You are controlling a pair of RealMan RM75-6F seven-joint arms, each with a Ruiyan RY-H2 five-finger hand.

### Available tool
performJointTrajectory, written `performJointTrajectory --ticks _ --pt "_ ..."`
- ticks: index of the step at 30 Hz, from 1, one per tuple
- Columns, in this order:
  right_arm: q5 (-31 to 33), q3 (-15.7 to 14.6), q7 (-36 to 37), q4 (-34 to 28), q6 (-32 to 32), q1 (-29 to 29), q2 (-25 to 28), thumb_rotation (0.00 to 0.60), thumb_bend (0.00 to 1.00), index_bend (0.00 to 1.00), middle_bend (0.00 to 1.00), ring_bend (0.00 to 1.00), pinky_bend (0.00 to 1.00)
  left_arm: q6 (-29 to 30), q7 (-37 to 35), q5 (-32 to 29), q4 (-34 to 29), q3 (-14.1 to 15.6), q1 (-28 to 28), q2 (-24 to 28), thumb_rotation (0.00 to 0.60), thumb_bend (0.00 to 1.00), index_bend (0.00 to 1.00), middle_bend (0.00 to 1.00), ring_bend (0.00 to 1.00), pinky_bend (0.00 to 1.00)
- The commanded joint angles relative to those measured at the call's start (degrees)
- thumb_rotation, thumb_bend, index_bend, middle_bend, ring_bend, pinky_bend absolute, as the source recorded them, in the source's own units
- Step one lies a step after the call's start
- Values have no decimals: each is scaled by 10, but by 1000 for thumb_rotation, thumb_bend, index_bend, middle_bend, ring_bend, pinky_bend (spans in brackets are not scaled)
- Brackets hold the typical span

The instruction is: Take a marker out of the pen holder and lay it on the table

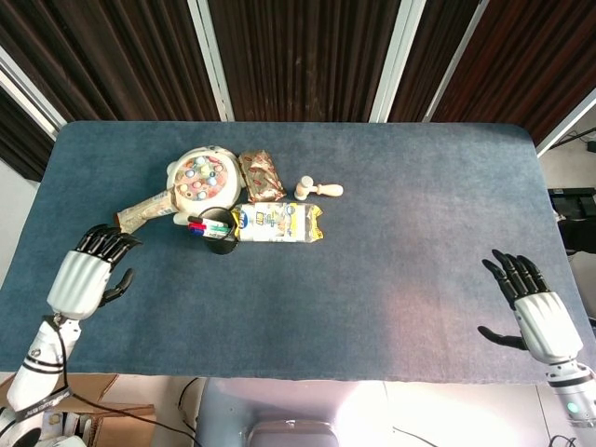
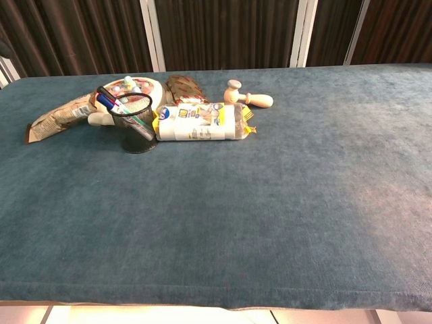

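The markers [image 2: 111,104] stand in the black mesh pen holder [image 2: 135,128], their caps leaning toward the left rim, and none of them is taken out yet. The pen holder stands upright on the blue counter [image 1: 391,261], in the left part of it, and it touches the end of a yellow and white snack packet [image 2: 202,121] on its right; just behind it there is a round toy with coloured pegs [image 1: 200,177], and a long flat packet [image 1: 144,214] lies to its left. A small wooden mallet [image 2: 246,98] and a brownish wrapped snack [image 1: 262,175] are a little further back. My left robot hand [image 1: 93,270] is over the near left part of the counter, with the fingers spread and nothing in them, apart from the pen holder. My right robot hand [image 1: 531,303] is at the near right edge, also spread and empty, well apart from everything. So I judge I am at the very first step, the approach. Next I must bring the left robot hand above the holder and pinch only one marker by its upper end. I think the risk is to tip the light holder or to push the packet beside it.
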Motion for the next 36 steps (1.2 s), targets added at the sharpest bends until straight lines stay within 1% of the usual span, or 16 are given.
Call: performJointTrajectory --ticks 1,2,3,6,10,14,17,22,31,36 --pt "3 0 -4 -4 -4 1 2 600 48 0 14 0 0 -42 -22 10 87 -20 -63 -58 600 399 370 337 235 227" --pt "4 0 -5 -6 -5 1 3 600 48 0 14 0 0 -49 -25 14 113 -21 -76 -73 600 397 371 340 236 231" --pt "9 0 -7 -7 -4 -1 6 600 48 0 14 0 0 -71 -14 28 159 -21 -111 -106 600 395 372 342 237 237" --pt "13 0 -8 -10 -3 -5 8 600 48 0 14 0 0 -72 -20 38 234 -18 -143 -158 600 397 375 343 237 252" --pt "17 -1 -8 -7 -5 -6 7 600 48 0 14 0 0 -86 -1 40 296 -9 -169 -195 600 368 374 342 233 258" --pt "19 -1 -6 -4 -7 -6 5 600 48 0 14 0 0 -94 1 29 334 -5 -184 -222 600 324 372 346 241 262" --pt "22 -1 -3 -1 -7 -6 5 600 48 0 14 0 0 -90 3 25 362 -1 -190 -240 600 315 379 357 247 264" --pt "24 -2 -1 2 -9 -7 4 600 48 0 14 0 0 -73 10 23 415 8 -199 -266 600 311 417 390 277 285" --pt "26 -2 -2 0 -11 -7 6 600 47 0 14 0 0 -57 -2 19 476 31 -197 -283 600 310 450 417 295 284" --pt "26 -2 -6 -4 -13 -7 6 600 48 0 14 0 0 -53 -32 6 494 32 -198 -291 600 314 480 443 309 286"
